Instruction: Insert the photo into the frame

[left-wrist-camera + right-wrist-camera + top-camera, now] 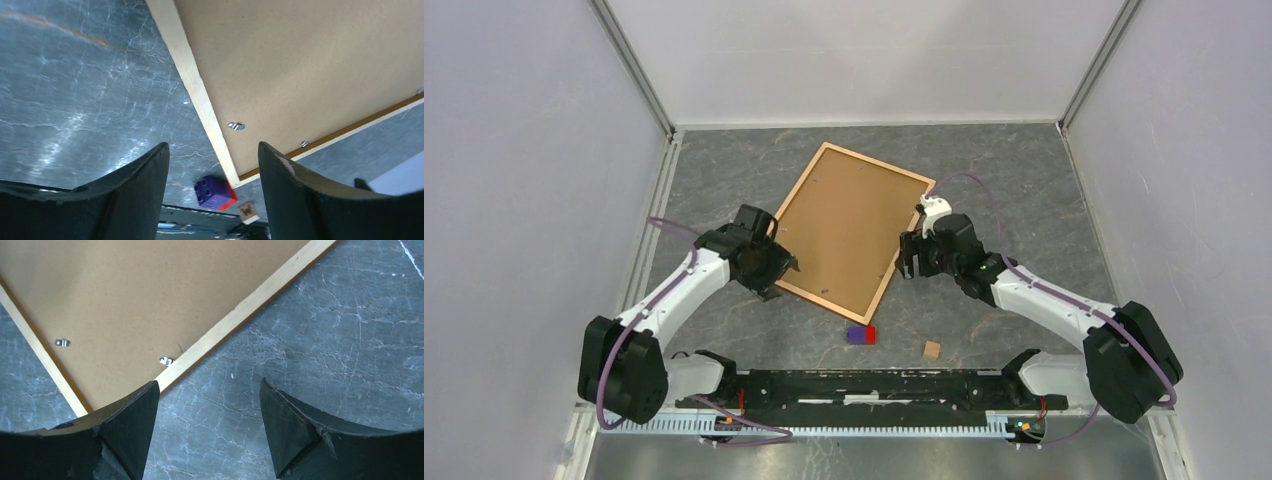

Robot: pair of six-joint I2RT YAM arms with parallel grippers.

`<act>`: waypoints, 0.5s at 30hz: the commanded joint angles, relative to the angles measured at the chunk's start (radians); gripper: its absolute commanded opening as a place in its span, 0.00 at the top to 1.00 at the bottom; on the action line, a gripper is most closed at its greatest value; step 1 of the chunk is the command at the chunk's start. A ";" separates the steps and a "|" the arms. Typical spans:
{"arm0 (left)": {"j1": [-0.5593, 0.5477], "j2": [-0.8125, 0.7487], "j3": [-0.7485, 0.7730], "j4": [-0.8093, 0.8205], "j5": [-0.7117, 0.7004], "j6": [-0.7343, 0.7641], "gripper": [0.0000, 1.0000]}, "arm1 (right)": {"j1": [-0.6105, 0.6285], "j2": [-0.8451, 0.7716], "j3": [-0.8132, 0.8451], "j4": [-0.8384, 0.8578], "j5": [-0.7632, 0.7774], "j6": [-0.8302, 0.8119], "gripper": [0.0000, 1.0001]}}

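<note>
**Spotter:** As it lies now, your frame is flat on the grey table, back side up, near the middle and turned cornerwise. The brown backing board fills its opening. Small metal tabs sit along the inner edge of the moulding.

**Operator:** And the photo?

**Spotter:** None of your views shows it. I cannot tell whether it is under the board.

**Operator:** Where are my grippers?

**Spotter:** Your left gripper is at the frame's left side, close to its near corner. Its fingers are spread apart. In its wrist view the pale moulding runs down between them, with one tab just inside. I cannot tell whether it touches the wood. Your right gripper is at the frame's right long side, and its fingers are spread too. Between them you see only bare table, just beside the moulding, so it grips nothing.

**Operator:** Anything else nearby?

**Spotter:** A purple and red block lies just beyond the frame's near corner, touching it or nearly so. A small wooden cube lies a little to that block's right.
</note>
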 commanded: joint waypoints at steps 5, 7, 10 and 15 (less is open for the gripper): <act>-0.003 0.104 -0.069 0.199 0.067 -0.281 0.35 | -0.043 -0.079 -0.053 -0.028 0.046 -0.070 0.21; -0.008 0.131 -0.085 0.200 0.071 -0.287 0.36 | -0.057 -0.092 -0.066 -0.036 0.054 -0.068 0.21; -0.010 0.130 -0.162 0.238 0.061 -0.331 0.37 | -0.076 -0.116 -0.095 -0.027 0.052 -0.062 0.20; -0.011 0.162 -0.182 0.295 0.049 -0.334 0.59 | -0.092 -0.117 -0.122 0.000 0.015 -0.048 0.21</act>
